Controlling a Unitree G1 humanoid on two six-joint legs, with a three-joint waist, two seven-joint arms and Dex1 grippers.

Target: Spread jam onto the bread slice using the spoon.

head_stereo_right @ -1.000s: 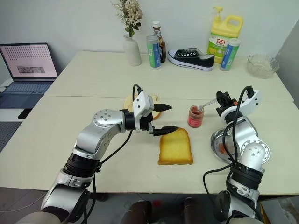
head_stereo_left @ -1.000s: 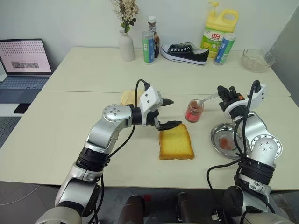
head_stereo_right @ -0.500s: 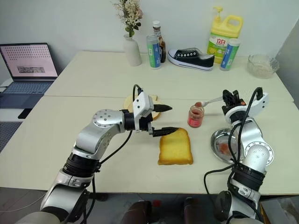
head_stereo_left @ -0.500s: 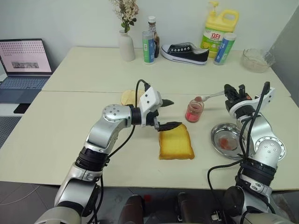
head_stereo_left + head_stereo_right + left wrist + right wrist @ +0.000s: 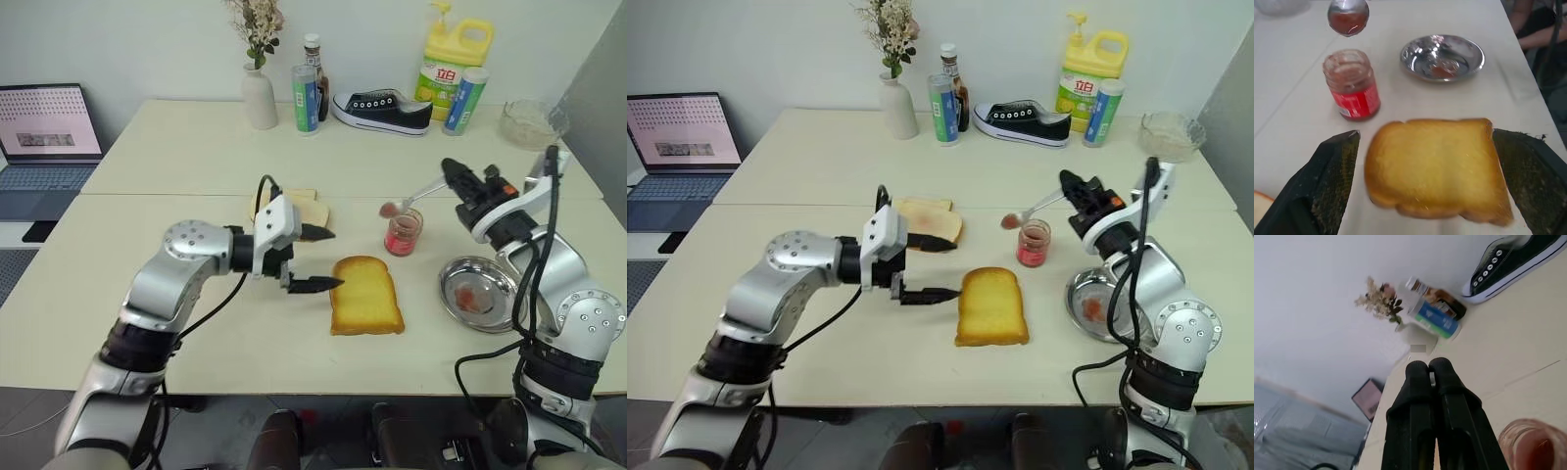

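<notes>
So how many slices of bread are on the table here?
2, maybe more. The golden bread slice lies near the table's front edge, by the open left gripper. A paler slice lies behind that gripper and looks stacked, so another may hide underneath.

The bread slice (image 5: 366, 295) lies flat on the table (image 5: 147, 166), near its front edge. The jam (image 5: 403, 233) stands just behind it, to the right. A steel dish (image 5: 477, 292) sits right of the bread. The spoon (image 5: 409, 199) is held above the jar. A second slice (image 5: 299, 207) lies behind and left of the bread.
</notes>
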